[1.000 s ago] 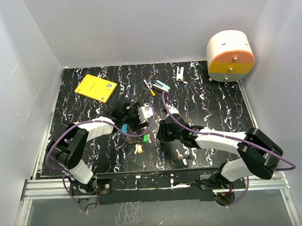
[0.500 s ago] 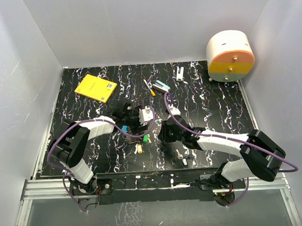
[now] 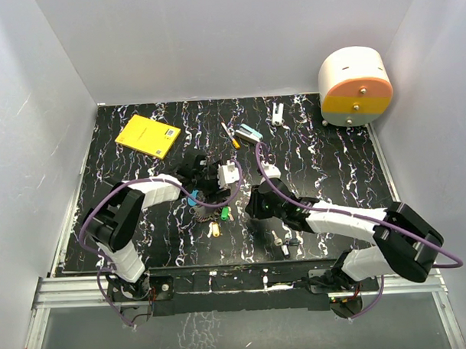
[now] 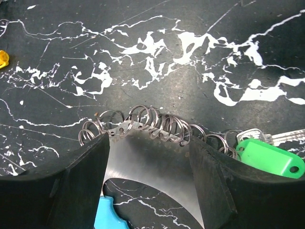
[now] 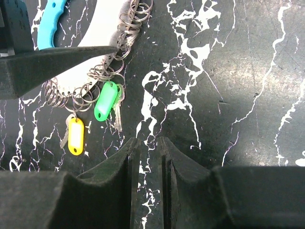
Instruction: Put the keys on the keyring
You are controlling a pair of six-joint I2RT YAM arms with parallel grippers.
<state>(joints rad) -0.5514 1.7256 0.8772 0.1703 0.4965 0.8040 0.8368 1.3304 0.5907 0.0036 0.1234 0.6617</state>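
1. The left pincer [image 4: 148, 140] is standing wide open. Its two black fingers [image 4: 57, 186] are straddling the flat silvery band of the keyring [image 4: 147, 164]. I cannot tell whether they are pressing on it.
2. Just ahead of those fingertips, a row of small wire rings [image 4: 152, 121] is running along the band's edge. The blue arc [image 4: 107, 215] is lying further back between the fingers, close to the left one.
3. Ahead and to the right of the left pincer, the green-headed key [image 4: 267, 160] is lying flat beside the last rings.
4. The right pincer [image 5: 148, 140] is sitting almost closed, with only a narrow slit between its fingers. It is gripping nothing, and the marbled black table [image 5: 228, 71] is showing through the slit.
5. Ahead and to the left of the right pincer, the green-headed key and the yellow-headed key [image 5: 75, 136] are lying side by side. Each seems to be hanging from a small ring.
6. Far beyond the right pincer, off to its right, a round white drum [image 3: 355, 86] with an orange and yellow front is standing shut, so its contents are staying hidden.
7. Behind the right pincer, by its forearm, two small loose keys [image 3: 285, 249] are lying well apart from the keyring.
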